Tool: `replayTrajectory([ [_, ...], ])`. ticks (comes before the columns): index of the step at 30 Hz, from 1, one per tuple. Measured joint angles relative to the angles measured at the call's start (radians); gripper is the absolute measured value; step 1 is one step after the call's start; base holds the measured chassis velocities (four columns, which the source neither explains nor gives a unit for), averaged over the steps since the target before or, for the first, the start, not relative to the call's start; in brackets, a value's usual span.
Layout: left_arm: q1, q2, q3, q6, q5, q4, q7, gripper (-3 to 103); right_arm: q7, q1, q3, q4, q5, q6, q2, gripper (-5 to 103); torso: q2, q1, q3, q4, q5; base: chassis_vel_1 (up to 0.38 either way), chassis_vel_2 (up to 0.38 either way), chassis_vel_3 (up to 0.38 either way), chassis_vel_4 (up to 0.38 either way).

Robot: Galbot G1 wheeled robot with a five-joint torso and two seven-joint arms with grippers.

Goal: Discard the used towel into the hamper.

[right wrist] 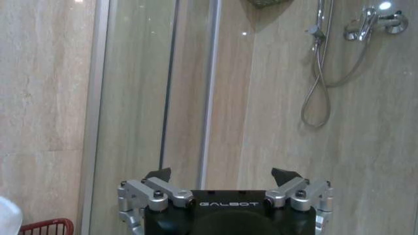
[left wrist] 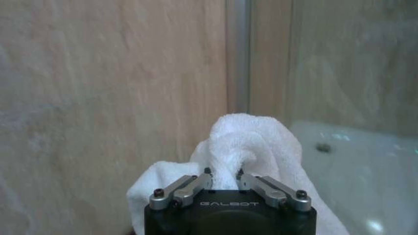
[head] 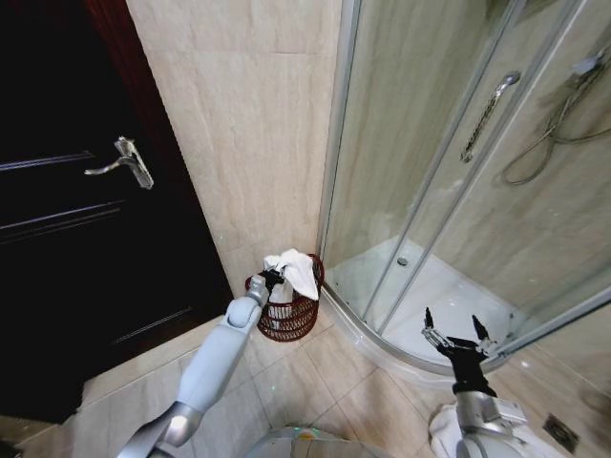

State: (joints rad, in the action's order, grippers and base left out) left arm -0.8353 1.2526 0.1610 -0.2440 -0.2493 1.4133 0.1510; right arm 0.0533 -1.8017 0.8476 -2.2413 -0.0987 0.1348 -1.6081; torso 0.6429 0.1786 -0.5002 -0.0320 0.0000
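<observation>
Left tool holds towel over hamper

From the head view, the left tool [head: 271, 280] is clamped on a white towel [head: 298, 270] right above the hamper [head: 289, 317], a small round reddish-brown basket of open slats standing on the tiled floor [head: 315, 382] in the corner. The hamper sits between the beige wall [head: 239, 114] and the shower's glass screen [head: 420, 143], with a dark door [head: 67, 210] off to its left. The right tool [head: 456, 333] hangs low by the shower base, jaws spread and empty.

From the left wrist view, the left tool [left wrist: 224, 178] pinches a bunched fold of the towel [left wrist: 251, 139], which rises in a soft peak before the wall.

From the right wrist view, the right tool [right wrist: 222, 175] gapes wide before the glass screen [right wrist: 144, 98]; the hamper's red rim [right wrist: 47, 226] peeks in at a corner.
</observation>
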Motion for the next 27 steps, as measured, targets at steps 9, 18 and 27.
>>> replayTrajectory([
  [9, 0.002, -0.063, -0.023, -0.233, -0.149, 0.079, 0.139, 7, 0.000, 0.000, 0.002, 0.015, 0.000, 0.001, 0.000, 100, 0.000, 0.000, 0.000, 0.0000, -0.0001, 0.000, 0.000, 0.000, 0.000],
  [18, 0.063, -0.111, -0.122, -0.317, -0.166, 0.072, 0.222, 6, 0.001, 0.010, -0.004, 0.037, 0.004, 0.002, 0.000, 100, 0.000, 0.000, 0.000, -0.0001, 0.0000, 0.000, 0.000, 0.000, 0.000],
  [27, 0.102, -0.115, -0.190, -0.405, -0.169, 0.074, 0.222, 38, 0.000, 0.011, 0.006, 0.044, -0.018, 0.003, 0.000, 100, 0.000, 0.000, 0.000, 0.0000, 0.0000, 0.000, 0.000, 0.000, 0.000],
])
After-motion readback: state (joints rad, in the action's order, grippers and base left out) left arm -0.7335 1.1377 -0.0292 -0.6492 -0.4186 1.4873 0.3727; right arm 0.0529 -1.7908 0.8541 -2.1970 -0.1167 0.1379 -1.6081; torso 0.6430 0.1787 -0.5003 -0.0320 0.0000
